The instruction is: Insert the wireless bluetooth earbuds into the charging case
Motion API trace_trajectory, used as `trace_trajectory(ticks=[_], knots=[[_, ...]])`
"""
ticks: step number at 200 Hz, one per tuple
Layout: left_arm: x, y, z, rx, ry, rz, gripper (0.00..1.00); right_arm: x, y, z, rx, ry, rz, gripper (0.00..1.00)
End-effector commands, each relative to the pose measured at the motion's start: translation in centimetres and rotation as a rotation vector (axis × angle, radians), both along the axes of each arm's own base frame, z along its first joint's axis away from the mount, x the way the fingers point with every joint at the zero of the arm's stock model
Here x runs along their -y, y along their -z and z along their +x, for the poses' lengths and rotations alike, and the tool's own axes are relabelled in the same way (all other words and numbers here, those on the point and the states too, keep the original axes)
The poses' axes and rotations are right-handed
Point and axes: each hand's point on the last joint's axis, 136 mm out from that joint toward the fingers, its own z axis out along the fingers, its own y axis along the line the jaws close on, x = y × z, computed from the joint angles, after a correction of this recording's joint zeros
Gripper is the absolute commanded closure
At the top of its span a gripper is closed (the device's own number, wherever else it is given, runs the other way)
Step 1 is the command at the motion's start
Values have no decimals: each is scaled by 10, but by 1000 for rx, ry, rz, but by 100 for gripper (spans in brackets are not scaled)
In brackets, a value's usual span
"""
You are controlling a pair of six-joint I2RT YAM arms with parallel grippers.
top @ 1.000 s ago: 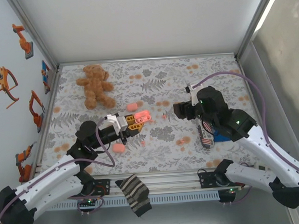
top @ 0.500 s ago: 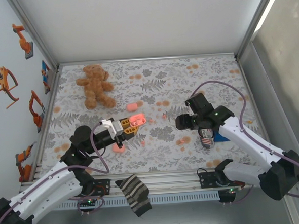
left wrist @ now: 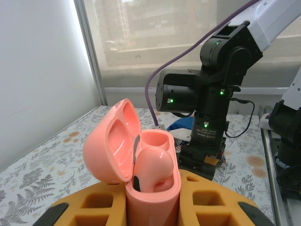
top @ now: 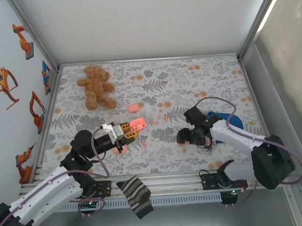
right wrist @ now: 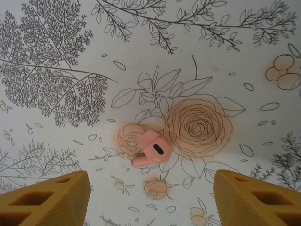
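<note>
My left gripper [left wrist: 153, 205] is clamped on the salmon-pink rounded plastic charging case [left wrist: 141, 162]. Its lid is flipped open, one small pink plastic earbud [left wrist: 154, 165] is seated and the far socket [left wrist: 156, 139] is empty. My right gripper [right wrist: 151, 197] hovers with its jaws spread over the second pink earbud [right wrist: 149, 149], which lies loose on the floral cloth [right wrist: 56, 70]. Step: pick. Next I drop straight down, pinch its body, then carry it to the case.
</note>
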Motion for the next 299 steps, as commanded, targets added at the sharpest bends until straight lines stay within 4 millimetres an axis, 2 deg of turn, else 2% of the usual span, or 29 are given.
trace_trajectory(ticks=[1,68,264,299], knots=[[-1,-4,-1,28,-4,-12,100,-6,1,9,9,27,18,33],[-2,-5,-1,28,-9,-15,100,-17,13,11,-15,4,-3,40],[-4,-2,0,25,-19,-8,100,-75,10,29,28,-154,39,44],[-4,-3,0,27,-19,-9,100,-77,5,31,41,-192,-4,44]])
